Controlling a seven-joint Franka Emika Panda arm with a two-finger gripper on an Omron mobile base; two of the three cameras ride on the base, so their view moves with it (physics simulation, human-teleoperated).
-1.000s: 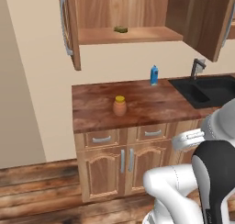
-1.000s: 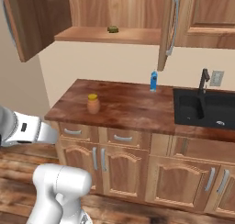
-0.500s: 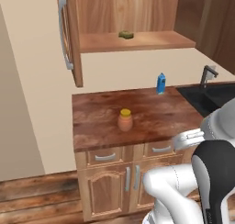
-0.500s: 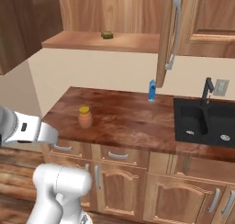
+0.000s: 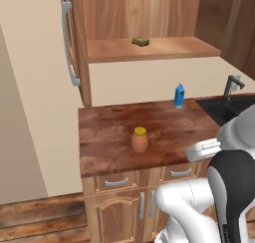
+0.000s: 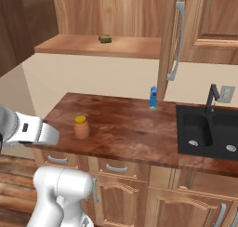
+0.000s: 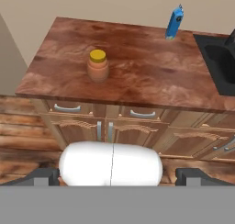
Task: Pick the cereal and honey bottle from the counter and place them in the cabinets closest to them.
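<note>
The honey bottle (image 5: 140, 139) stands upright on the wooden table (image 5: 109, 152), toward its front left, well apart from a small blue cereal carton near the back wall. Above, the cabinets (image 5: 149, 48) stand open, with what looks like an olive-green lump (image 5: 141, 41) on the shelf. The claw (image 7: 118, 175) is spread wide, empty, hanging before the table's drawers.

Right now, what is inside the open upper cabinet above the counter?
On the cabinet's wooden shelf lies one olive-green flat lump, alone near the middle. The space above the shelf is cut off by the frame, so anything higher up cannot be seen.
</note>
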